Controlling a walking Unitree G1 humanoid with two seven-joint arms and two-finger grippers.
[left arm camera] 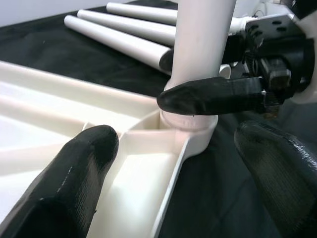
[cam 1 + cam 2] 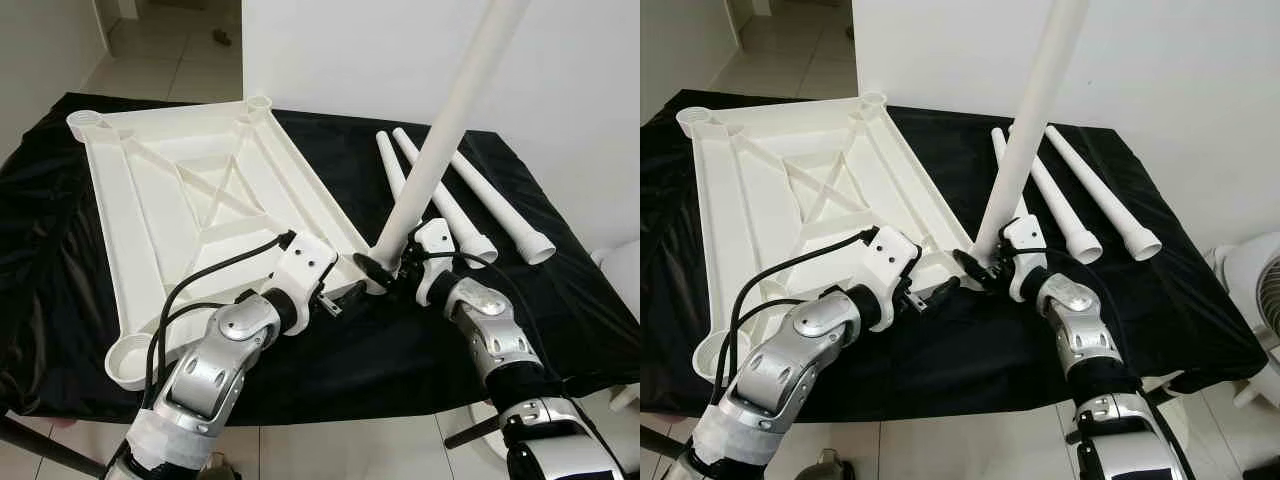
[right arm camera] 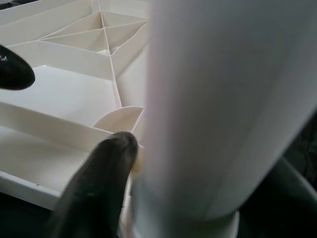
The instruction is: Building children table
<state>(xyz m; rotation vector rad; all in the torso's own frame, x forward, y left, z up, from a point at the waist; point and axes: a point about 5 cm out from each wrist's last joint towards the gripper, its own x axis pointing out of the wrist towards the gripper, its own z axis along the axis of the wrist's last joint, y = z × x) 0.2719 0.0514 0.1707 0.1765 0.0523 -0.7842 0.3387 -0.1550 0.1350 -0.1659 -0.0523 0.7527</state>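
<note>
White ribbed plastic tabletop [image 2: 190, 215] lies upside down on the black cloth-covered table [image 2: 60, 270], round leg sockets at its corners. Right gripper [image 2: 385, 268] is clamped around the base of a long white plastic tube leg [image 2: 440, 150]; the leg stands tilted, leaning up and away to the right, with its bottom end sitting in the tabletop's near right corner socket [image 1: 190, 131]. Right wrist view shows one black finger [image 3: 101, 183] pressed against the leg just above the socket.

Left gripper [image 2: 345, 295] sits at the same corner, fingers apart: one finger [image 1: 64, 188] is over the tabletop's ribbed inside, the other outside the edge over the cloth, not holding anything.

Three more white tube legs [image 2: 470, 200] lie side by side on the cloth to the right of the tabletop, flared ends toward the robot.

No readable labels, brands or writing on any part.
</note>
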